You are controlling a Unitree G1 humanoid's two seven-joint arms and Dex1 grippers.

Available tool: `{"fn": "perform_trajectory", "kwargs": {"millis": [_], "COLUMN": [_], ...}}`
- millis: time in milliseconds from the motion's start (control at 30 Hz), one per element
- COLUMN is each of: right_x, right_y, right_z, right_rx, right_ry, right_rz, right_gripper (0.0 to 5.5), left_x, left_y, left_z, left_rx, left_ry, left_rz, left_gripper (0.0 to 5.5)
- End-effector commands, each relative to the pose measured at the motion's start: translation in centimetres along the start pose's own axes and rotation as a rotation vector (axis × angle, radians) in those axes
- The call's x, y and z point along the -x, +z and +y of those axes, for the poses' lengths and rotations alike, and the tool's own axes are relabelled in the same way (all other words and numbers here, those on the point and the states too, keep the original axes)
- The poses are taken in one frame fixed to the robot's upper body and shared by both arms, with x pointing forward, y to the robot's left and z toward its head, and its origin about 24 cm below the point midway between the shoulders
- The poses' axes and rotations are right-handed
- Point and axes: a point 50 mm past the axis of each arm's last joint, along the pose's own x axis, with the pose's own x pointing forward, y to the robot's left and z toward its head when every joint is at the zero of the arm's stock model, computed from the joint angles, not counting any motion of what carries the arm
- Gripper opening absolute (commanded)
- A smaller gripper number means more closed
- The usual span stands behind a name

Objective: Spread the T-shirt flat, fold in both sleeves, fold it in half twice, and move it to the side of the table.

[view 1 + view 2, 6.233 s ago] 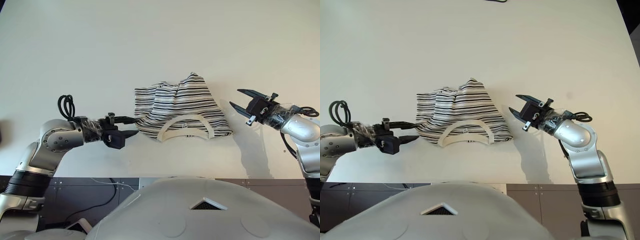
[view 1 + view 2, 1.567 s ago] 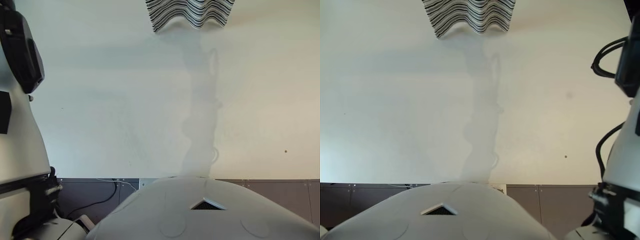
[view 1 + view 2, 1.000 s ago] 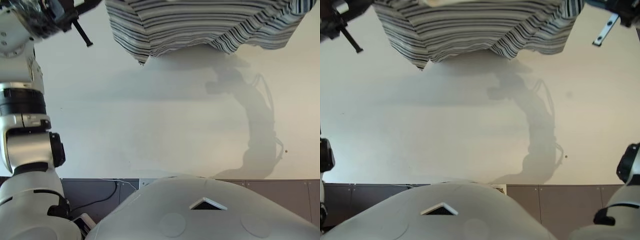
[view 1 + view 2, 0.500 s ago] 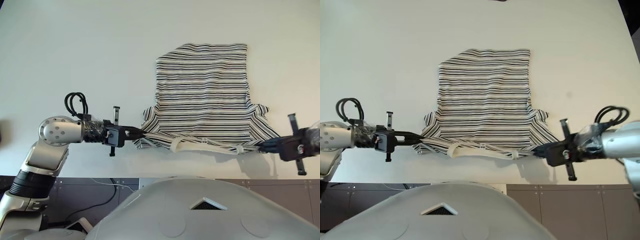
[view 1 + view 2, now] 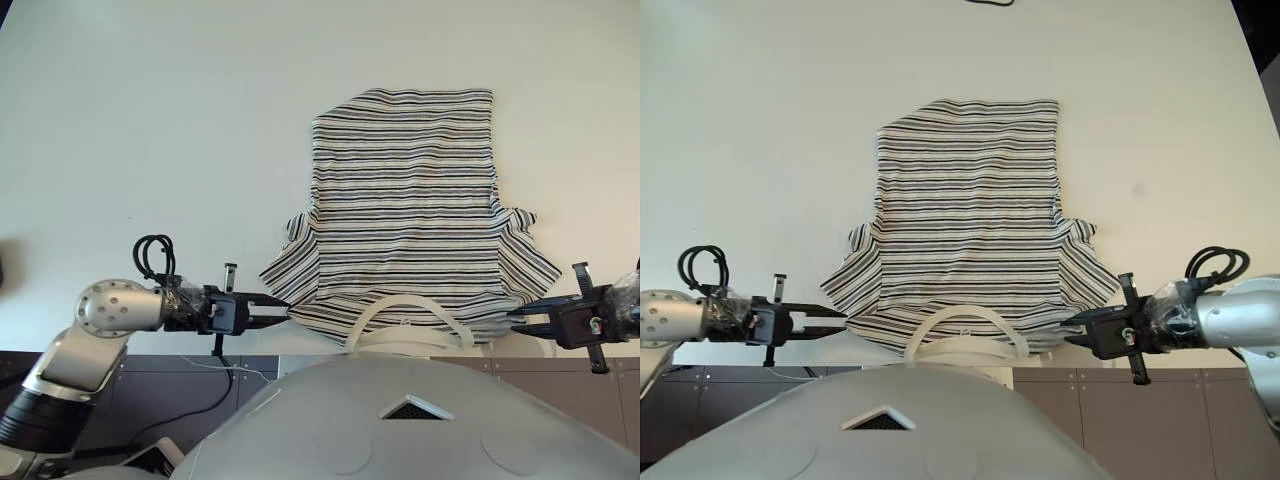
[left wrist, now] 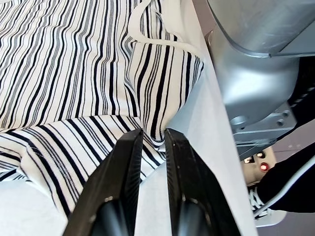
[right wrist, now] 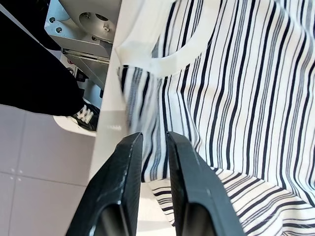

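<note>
The black-and-white striped T-shirt (image 5: 405, 215) lay spread nearly flat on the white table (image 5: 150, 120), right of the table's middle. Its hem (image 5: 415, 93) pointed away from the robot and its cream collar (image 5: 405, 318) sat at the near table edge. The body panel was smooth, with only faint ripples. The far-left corner of the hem was turned in, giving that corner a slanted outline. The left sleeve (image 5: 290, 262) and right sleeve (image 5: 530, 248) fanned outward to either side, each with a small pucker where it met the body. The collar band arched up off the cloth in a loop rather than lying flat. The left end effector (image 5: 286, 311) was low at the near table edge, just left of the collar. It was opening, letting go of the T-shirt's left shoulder edge. In the left wrist view its two black fingers (image 6: 125, 177) ran parallel with a narrow gap, and striped fabric sat between the tips. The right end effector (image 5: 516, 320) mirrored it at the right shoulder, also low at the table edge. It was likewise letting go of the striped cloth, which passed between its fingers (image 7: 184, 187) in the right wrist view. Both arms reached inward from opposite sides, roughly level with each other, with the collar between them.
</note>
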Motion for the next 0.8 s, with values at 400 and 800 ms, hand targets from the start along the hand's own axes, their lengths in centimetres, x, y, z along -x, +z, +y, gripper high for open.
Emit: {"fn": "perform_trajectory", "kwargs": {"millis": [400,800], "right_x": [-4.8,-5.1], "right_y": [-0.6,-2.3], "right_z": [-16.7,-15.4], "right_rx": [0.21,0.261], "right_ry": [-0.622,-0.644], "right_rz": [-0.013,0.019], "right_gripper": [0.87,0.87], "left_x": [-8.8,-16.2], "left_y": [2.3,0.2], "left_z": [19.5,17.0], "left_rx": [-0.343,0.136], "left_ry": [0.725,0.087], "left_rz": [0.102,0.161], "left_gripper": [0.79,0.79]}}
